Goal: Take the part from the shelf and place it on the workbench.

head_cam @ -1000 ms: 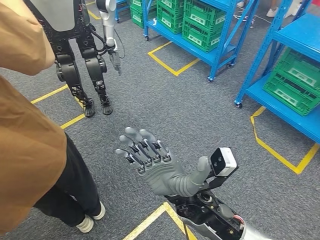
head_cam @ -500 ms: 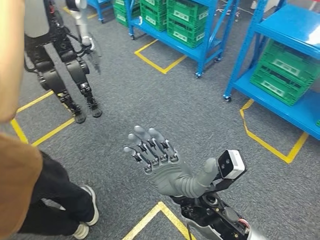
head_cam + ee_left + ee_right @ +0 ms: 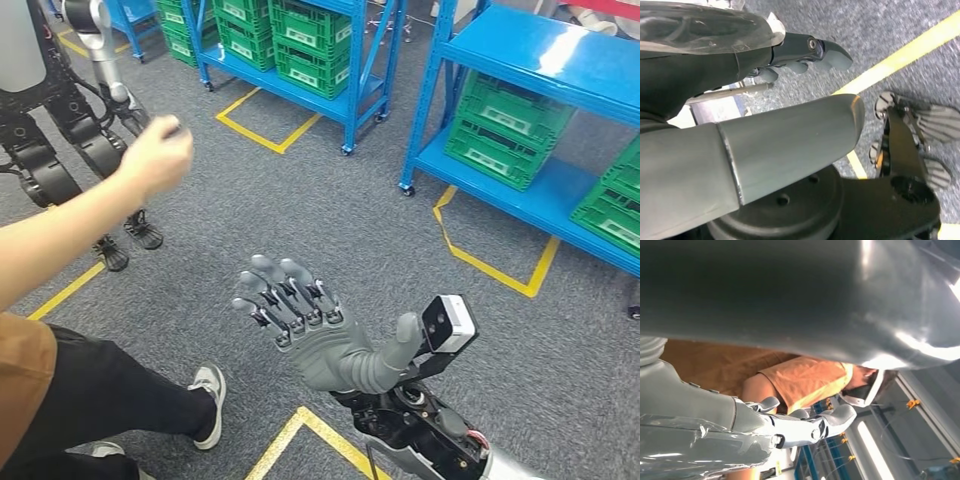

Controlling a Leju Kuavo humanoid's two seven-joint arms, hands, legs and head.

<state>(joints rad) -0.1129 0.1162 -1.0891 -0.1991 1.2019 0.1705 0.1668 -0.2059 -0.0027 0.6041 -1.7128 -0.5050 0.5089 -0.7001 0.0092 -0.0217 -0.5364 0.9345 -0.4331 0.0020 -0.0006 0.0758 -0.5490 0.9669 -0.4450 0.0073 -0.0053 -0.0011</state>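
- The floor (image 3: 362, 215) is covered in speckled grey carpet, marked with yellow tape lines (image 3: 490, 265).
- The shelving racks (image 3: 528, 60) are painted bright blue.
- The crates (image 3: 506, 125) on the racks are green, with pale labels.
- The right hand (image 3: 306, 325) is coloured grey, with darker, black-accented fingers.
- The wrist camera (image 3: 449, 322) is cased in white with a black face.
- The person (image 3: 90, 395) is dressed in an orange-brown top, black trousers and grey-white shoes.
- The other robot (image 3: 53, 100) is finished in black and silver.
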